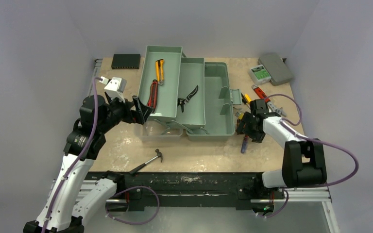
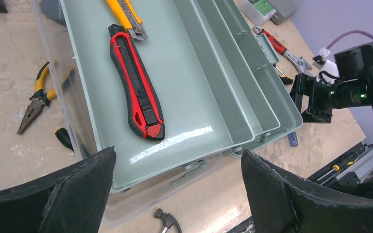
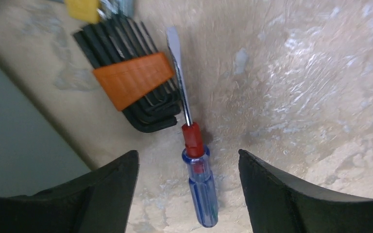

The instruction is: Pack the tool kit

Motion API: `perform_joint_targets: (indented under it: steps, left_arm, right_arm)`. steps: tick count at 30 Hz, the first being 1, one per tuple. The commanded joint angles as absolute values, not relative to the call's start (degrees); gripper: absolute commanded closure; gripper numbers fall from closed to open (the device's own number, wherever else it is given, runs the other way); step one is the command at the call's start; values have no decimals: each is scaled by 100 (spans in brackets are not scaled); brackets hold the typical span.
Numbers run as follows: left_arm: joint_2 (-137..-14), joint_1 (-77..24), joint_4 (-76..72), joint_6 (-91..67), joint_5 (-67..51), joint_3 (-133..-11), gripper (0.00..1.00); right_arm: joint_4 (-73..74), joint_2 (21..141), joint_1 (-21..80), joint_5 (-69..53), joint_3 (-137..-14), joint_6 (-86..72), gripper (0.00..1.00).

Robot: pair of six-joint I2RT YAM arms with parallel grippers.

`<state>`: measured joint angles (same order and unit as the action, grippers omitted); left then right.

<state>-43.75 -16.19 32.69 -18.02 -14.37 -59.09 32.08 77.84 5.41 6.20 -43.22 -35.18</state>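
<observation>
- Right gripper (image 3: 187, 160): fingers apart, straddling the screwdriver (image 3: 193, 141) without touching it. Nothing held.
- Left gripper (image 2: 178, 160): fingers wide apart and empty, hovering over the near edge of the left tray.
- Screwdriver: flat on the table (image 1: 194, 153), just right of the toolbox (image 1: 218, 97), near its near-right corner. Blue handle with a red collar, handle toward the near side.
- Its blade lies right against the hex keys (image 3: 133, 85). I cannot tell whether the two touch.
- Toolbox: open, trays folded out. Red knife (image 2: 136, 82) and yellow knife (image 2: 126, 14) in the left tray, pliers (image 1: 188, 97) in the middle tray.
- Loose on the table: hammer (image 1: 148, 160) near side, yellow pliers (image 2: 39, 99) left of the box, red wrench (image 1: 262, 93) right.
- Step in hand, as judged: pick up the screwdriver.
- To do it well:
  - Take the blue handle just below the collar, not the thin shaft. It gives more surface for the pads.
  - Come down until the tips nearly meet the table, handle centred between the fingers.
  - A round handle may roll, so close evenly from both sides.
  - Lift straight up first. Dragging sideways could snag the hex keys.
  - Box wall sits close on the left side. Raise clear of it before carrying leftward.
</observation>
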Motion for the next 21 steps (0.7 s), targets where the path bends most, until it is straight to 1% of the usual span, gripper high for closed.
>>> perform_joint_targets:
  steps: [1,2,3,5,6,8,9,10,14,20,21]
  left_arm:
    - [-4351,-1621,3160,-1854,-1503,-5902,4]
    - [-4357,-1625,3171,-1847,-1502,-5906,4]
    - [-4359,-1625,3168,-1846,-1496,-5906,4]
    - [-4376,-1621,3180,-1846,-1499,-5913,4]
    - [-4377,-1622,3186,-1838,-1489,-5915,4]
    - [-4368,-1618,3189,-1830,-1477,-5915,4]
    - [-4368,-1618,3198,-1828,-1455,-5919,4]
    - [-4368,-1622,3206,-1820,-1442,-5923,4]
    - [-4368,-1617,3212,-1801,-1393,-5919,4]
    - [-4385,-1616,3206,-1793,-1338,-5906,4]
    - [-4403,-1617,3199,-1793,-1344,-5906,4]
  right_arm:
    - [3019,8046,541,459,-4170,-3439,30]
    - [2994,8064,544,495,-4140,-3471,32]
    - [2957,8090,539,510,-4106,-3505,36]
    - [2881,8191,544,510,-4059,-3539,47]
    - [2839,8284,542,462,-4046,-3537,54]
    - [2897,8513,539,452,-4128,-3533,75]
    - [2953,8591,542,489,-4180,-3538,84]
    - [3004,8618,542,558,-4217,-3562,87]
    - [3262,8282,543,1046,-4264,-3877,89]
    - [4083,7411,537,2258,-4685,-4317,93]
    - [4189,7261,542,2371,-4803,-4315,96]
